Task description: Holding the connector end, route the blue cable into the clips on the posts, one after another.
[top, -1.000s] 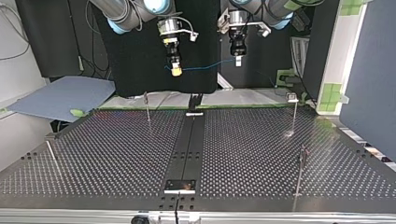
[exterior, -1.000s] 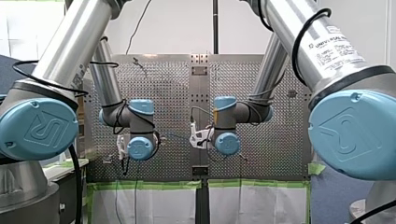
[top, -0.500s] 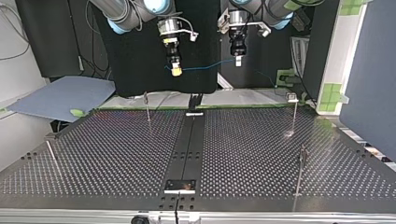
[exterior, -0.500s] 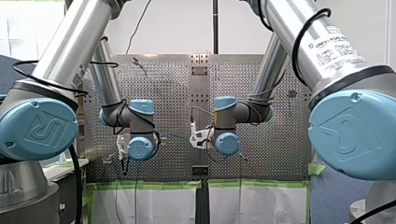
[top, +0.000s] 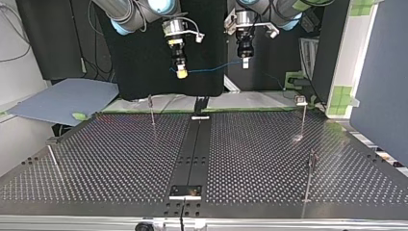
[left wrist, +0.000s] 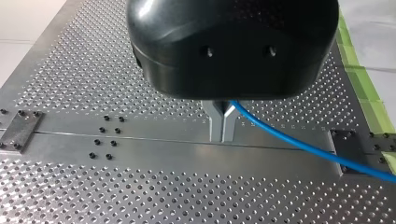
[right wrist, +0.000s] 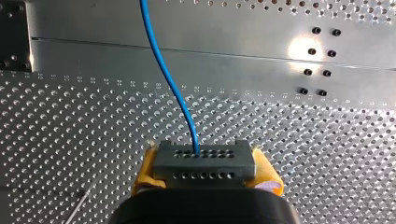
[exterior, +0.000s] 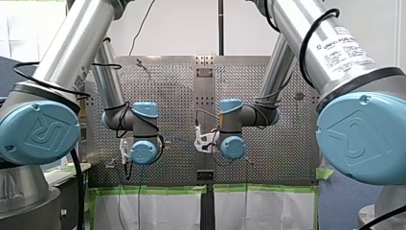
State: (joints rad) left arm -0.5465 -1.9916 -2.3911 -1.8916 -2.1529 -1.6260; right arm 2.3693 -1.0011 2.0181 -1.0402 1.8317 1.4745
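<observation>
My left gripper (top: 245, 62) and my right gripper (top: 181, 73) held the blue cable (top: 211, 68) strung in the air between them.
In the top view the cable ran nearly level across the upper middle of the frame, rising slightly toward the right, well above the table (top: 120, 159) and its posts (top: 152, 109). Only the right wrist view showed the grey connector (right wrist: 204, 165) clamped between the yellow pads (right wrist: 145, 170), with the cable leaving it straight ahead. Only the left wrist view showed the metal fingers (left wrist: 215, 122) pinched narrow on the cable, which trailed off to one side.
</observation>
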